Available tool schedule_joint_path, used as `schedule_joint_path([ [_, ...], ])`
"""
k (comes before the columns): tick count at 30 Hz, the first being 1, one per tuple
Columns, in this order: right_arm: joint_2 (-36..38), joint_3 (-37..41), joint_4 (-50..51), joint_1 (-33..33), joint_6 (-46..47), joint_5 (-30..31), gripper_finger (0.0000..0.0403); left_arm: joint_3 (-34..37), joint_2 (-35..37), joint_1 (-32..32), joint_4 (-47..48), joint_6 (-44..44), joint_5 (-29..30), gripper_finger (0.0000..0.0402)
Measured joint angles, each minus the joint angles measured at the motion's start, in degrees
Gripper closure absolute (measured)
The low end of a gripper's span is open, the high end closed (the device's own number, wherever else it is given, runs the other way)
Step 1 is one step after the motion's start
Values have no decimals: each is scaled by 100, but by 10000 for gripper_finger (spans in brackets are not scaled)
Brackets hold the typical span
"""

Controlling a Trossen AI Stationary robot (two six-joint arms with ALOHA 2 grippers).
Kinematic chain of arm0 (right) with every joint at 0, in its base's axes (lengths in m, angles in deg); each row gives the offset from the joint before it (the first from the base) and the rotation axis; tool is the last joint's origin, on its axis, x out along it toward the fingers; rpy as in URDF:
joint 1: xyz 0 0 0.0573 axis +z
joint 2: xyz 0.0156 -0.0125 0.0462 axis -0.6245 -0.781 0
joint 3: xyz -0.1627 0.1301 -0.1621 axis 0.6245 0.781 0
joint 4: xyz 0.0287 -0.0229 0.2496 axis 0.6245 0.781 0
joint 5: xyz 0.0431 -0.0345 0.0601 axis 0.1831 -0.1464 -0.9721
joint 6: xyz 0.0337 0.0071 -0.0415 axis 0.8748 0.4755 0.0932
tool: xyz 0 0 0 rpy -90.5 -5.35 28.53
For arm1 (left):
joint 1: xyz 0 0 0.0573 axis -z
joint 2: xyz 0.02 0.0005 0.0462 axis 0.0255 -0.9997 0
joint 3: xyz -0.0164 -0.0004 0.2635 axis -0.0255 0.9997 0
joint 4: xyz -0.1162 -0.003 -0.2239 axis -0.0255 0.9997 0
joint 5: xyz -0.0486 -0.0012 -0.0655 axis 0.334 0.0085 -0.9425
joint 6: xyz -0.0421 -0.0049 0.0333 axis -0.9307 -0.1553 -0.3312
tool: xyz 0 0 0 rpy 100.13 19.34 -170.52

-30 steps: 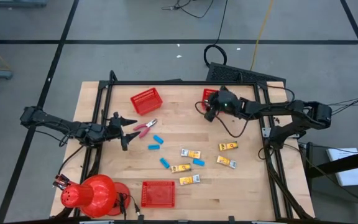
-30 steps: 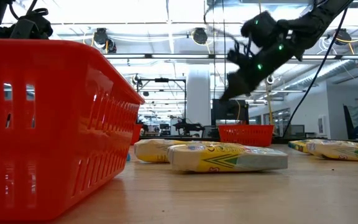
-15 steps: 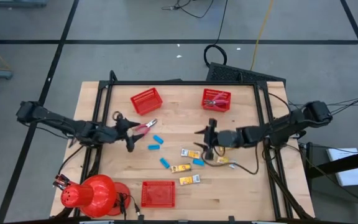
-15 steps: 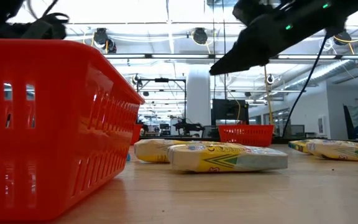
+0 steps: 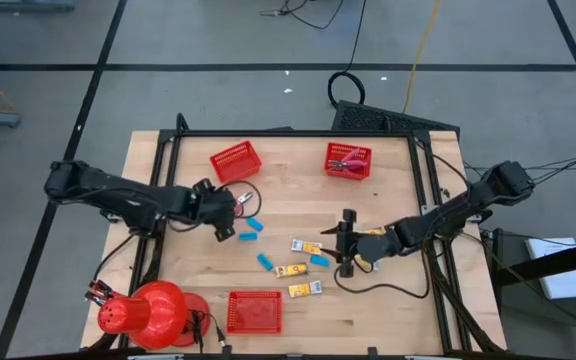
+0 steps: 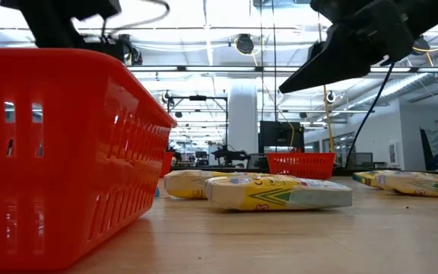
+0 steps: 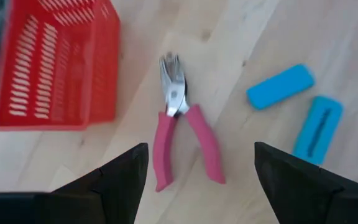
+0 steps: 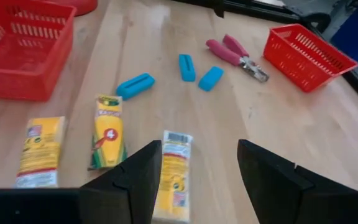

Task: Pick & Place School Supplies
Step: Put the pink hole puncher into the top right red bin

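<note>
Pink-handled pliers (image 7: pixel 180 124) lie flat on the table, jaws toward a red basket (image 7: pixel 55 65). My left gripper (image 5: pixel 234 208) is open above them, one finger to either side (image 7: pixel 201 149), touching nothing. Two light-blue blocks (image 7: pixel 280 87) lie beside them. My right gripper (image 5: pixel 340 240) is open over the middle of the table, pointing toward the left edge. A yellow packet (image 8: pixel 173 168) lies ahead between its fingers (image 8: pixel 199 146). Two more packets (image 8: pixel 107 140) lie beside that one. Further packets (image 5: pixel 305 289) and blue blocks (image 5: pixel 265 261) are scattered mid-table.
A red basket (image 5: pixel 349 160) at the far right holds another pair of pliers. A second basket (image 5: pixel 236 161) stands at the far left, a third (image 5: pixel 255 311) at the near edge. A big red dome (image 5: pixel 148 312) sits at the near left corner.
My right gripper has swung from over the far right basket toward the near edge, and now stands over the yellow packets. My left gripper has turned and come down a little over the pink pliers.
</note>
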Motion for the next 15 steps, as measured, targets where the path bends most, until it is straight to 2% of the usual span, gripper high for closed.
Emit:
schedule_joint_path([
  [8,0,611,-654,190,365,7,202,4,-484,-621,-111,195,-642,108],
  [15,0,720,-1027,420,419,140,202,4,-892,-1036,-139,264,-700,108],
])
